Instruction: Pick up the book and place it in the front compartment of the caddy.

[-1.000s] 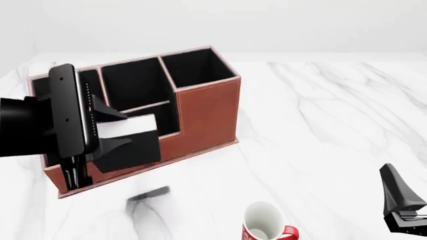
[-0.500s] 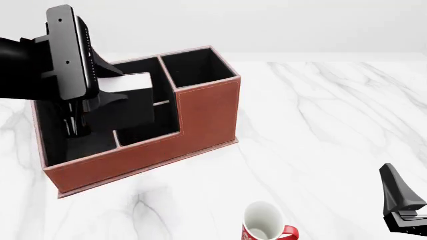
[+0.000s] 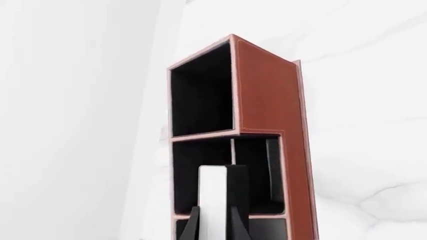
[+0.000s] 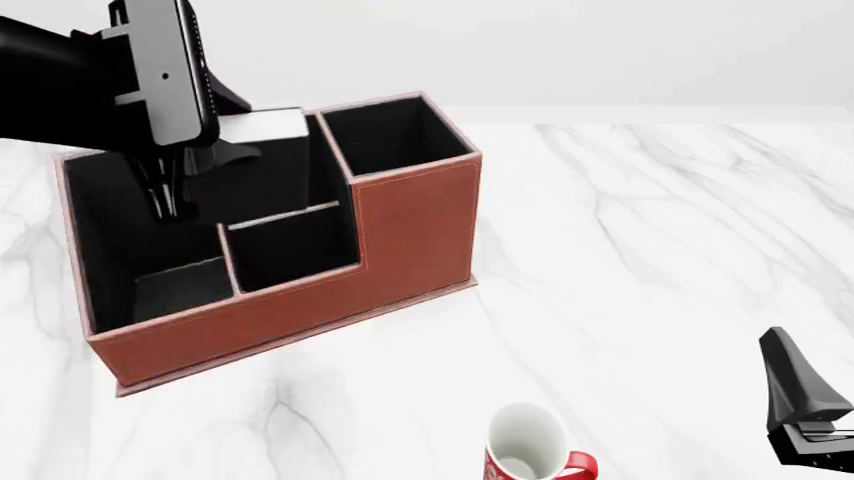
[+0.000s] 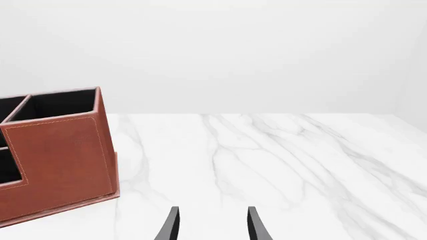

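The caddy [image 4: 414, 225] is a reddish-brown stepped box with black-lined compartments, standing at the table's left; it also shows as the caddy [image 3: 267, 100] and the caddy [image 5: 60, 155] in the wrist views. My left gripper [image 4: 238, 127] hovers above its rear left part, shut on the book [image 4: 267, 126]. The book's white page edge faces up, and its black cover blends into the dark lining. In the left wrist view the book [image 3: 215, 197] sits between the dark fingers [image 3: 193, 227]. My right gripper [image 5: 212, 227] stands open and empty at the front right, far from the caddy.
A white-and-red mug [image 4: 527, 445] stands near the front edge, in front of the caddy and to its right. The two low front compartments [image 4: 287, 245] lie nearest me. White marble table [image 4: 641, 250] stretches to the right.
My left gripper has risen and moved away from me with the book, from in front of the caddy's near wall to above its rear left compartments. The right arm has not moved.
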`<action>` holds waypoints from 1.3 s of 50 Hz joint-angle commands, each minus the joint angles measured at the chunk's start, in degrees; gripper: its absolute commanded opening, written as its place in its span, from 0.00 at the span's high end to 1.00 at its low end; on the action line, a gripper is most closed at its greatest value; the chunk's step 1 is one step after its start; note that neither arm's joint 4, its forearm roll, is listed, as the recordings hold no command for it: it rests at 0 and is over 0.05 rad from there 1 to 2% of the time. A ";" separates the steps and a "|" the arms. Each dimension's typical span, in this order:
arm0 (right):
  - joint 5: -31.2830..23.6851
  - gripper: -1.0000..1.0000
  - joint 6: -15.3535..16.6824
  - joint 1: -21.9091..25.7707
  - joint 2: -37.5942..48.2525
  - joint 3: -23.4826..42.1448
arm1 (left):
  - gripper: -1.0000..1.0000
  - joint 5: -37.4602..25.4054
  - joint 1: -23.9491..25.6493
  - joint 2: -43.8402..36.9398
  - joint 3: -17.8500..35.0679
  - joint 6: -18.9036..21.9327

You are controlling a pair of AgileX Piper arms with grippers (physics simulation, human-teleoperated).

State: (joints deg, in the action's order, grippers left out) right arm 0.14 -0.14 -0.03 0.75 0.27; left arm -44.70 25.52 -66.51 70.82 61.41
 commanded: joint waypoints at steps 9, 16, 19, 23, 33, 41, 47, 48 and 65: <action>-0.02 0.00 0.01 0.01 -0.12 -0.04 | 1.00 4.83 0.03 -2.59 0.59 2.01; -0.02 0.00 0.04 0.00 -0.12 -0.04 | 1.00 6.02 -0.82 -3.95 0.38 2.61; -0.02 0.00 0.03 -0.01 -0.11 -0.04 | 1.00 6.53 -0.97 -4.58 0.87 2.56; -0.02 0.00 0.03 0.00 -0.10 -0.04 | 1.00 7.20 -1.15 -5.12 0.74 2.84; -0.02 0.00 0.04 0.01 -0.11 -0.04 | 1.00 9.35 -1.26 -6.31 0.36 2.92; -0.02 0.00 0.03 -0.01 -0.12 -0.04 | 1.00 10.32 -1.80 -7.27 0.59 3.23; -0.02 0.00 0.03 0.01 -0.12 -0.04 | 1.00 12.39 -2.29 -7.78 -0.83 4.11; -0.02 0.00 0.02 0.01 -0.13 -0.04 | 1.00 12.51 -2.35 -7.87 -0.71 4.19; -0.02 0.00 0.02 0.00 -0.10 -0.04 | 1.00 15.27 -3.20 -9.11 -1.62 5.64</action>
State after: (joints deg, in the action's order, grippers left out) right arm 0.14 -0.14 -0.04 0.75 0.27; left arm -31.74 22.55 -75.66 69.48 65.19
